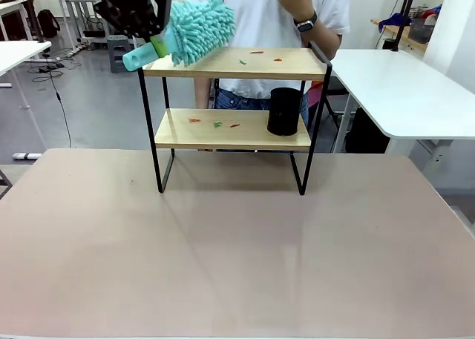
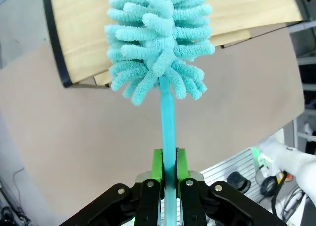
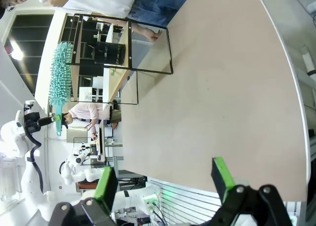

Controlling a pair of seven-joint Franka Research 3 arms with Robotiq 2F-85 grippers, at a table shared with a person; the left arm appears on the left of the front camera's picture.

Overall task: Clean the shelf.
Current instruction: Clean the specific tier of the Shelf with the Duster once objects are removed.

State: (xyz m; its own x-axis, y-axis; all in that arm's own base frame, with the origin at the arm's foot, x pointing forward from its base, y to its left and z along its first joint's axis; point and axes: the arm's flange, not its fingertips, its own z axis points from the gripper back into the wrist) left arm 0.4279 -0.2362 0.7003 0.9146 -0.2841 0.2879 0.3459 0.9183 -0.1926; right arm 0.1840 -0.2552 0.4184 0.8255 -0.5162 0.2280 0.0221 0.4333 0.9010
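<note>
Up close, left gripper (image 2: 169, 162) clamps the duster (image 2: 158, 43) (front view adds scraps (image 1: 256, 52) on the shelf (image 1: 297, 66)).

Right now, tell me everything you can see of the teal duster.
The teal duster has a fluffy head of soft noodle-like strands on a slim, plastic-looking handle. The left gripper is shut on the handle. The head sits over the left end of the top board of the shelf, tilted upward from the grip; whether it touches the wood is unclear.
</note>
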